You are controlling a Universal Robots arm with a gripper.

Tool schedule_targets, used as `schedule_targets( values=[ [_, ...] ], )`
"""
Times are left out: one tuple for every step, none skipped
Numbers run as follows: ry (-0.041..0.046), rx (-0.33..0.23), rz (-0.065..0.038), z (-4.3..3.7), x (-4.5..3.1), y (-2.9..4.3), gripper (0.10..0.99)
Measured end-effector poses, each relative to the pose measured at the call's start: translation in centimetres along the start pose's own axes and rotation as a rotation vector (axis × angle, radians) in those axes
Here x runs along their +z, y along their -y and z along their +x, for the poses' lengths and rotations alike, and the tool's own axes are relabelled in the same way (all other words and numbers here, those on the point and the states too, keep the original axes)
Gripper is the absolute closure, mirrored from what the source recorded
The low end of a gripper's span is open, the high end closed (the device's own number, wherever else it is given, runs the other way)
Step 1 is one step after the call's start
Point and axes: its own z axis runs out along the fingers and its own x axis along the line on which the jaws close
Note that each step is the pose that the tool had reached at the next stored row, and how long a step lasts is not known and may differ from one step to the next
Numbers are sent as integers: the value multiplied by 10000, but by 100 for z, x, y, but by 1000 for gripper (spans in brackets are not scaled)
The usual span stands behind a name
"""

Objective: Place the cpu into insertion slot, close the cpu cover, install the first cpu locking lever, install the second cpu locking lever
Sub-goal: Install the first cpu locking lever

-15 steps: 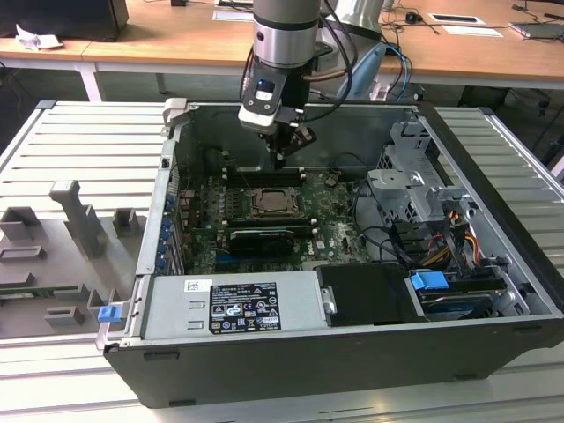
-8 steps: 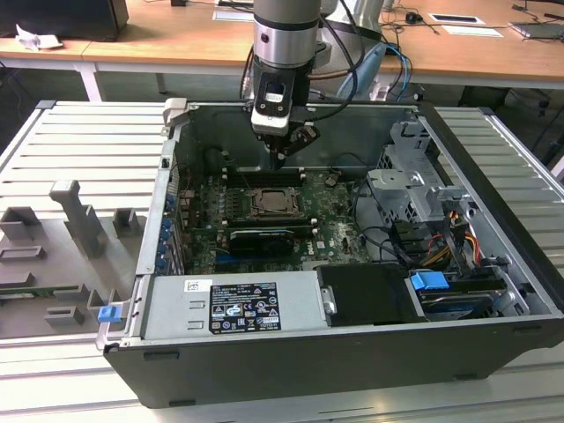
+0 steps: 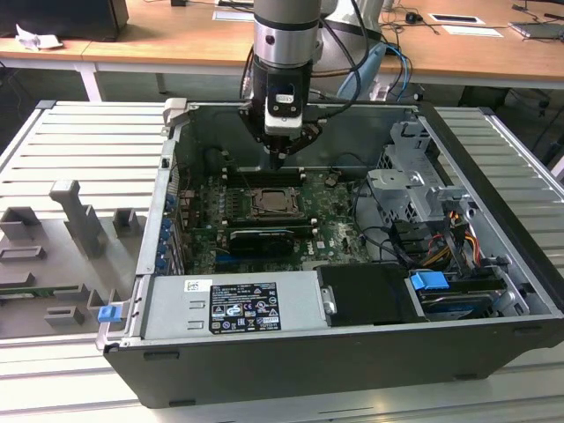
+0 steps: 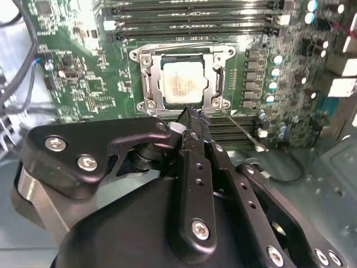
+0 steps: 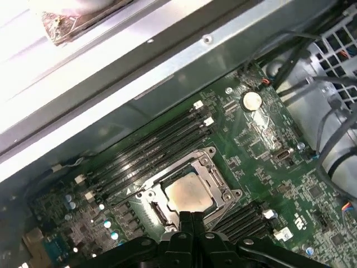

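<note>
Since the cpu (image 4: 181, 84) lies flat in the insertion slot (image 4: 158, 84) with the cpu cover (image 4: 217, 81) down around it, work appears to be at the levers. A thin wire lever (image 4: 242, 129) stands out loose from one socket corner. Best practice, as I judge it: press on the wire only, sweep it under its catch, and stay off the chip's top. The gripper (image 3: 278, 160), at upper centre of the exterior view, has its fingers pressed together and holds nothing. Its tip hovers at the socket's edge; contact unclear.
</note>
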Motion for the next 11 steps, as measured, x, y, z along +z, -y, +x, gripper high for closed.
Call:
schedule_targets(
  values=[
    [-13, -435, 4, 0, 0, 0, 980],
    [-21, -718, 7, 0, 0, 0, 980],
    [-26, -899, 9, 0, 1, 0, 980],
    [-32, -1073, 10, 0, 1, 0, 980],
    [-38, -1269, 12, 0, 1, 0, 980],
    [-43, -1444, 14, 0, 1, 0, 980],
    [-53, -1809, 18, 0, 1, 0, 980],
    [-64, -2168, 21, 0, 2, 0, 980],
    [-73, -2452, 24, 0, 2, 0, 980],
    [-79, -2664, 25, 0, 2, 0, 980],
    [-84, -2827, 27, 0, 2, 0, 980]
  ],
)
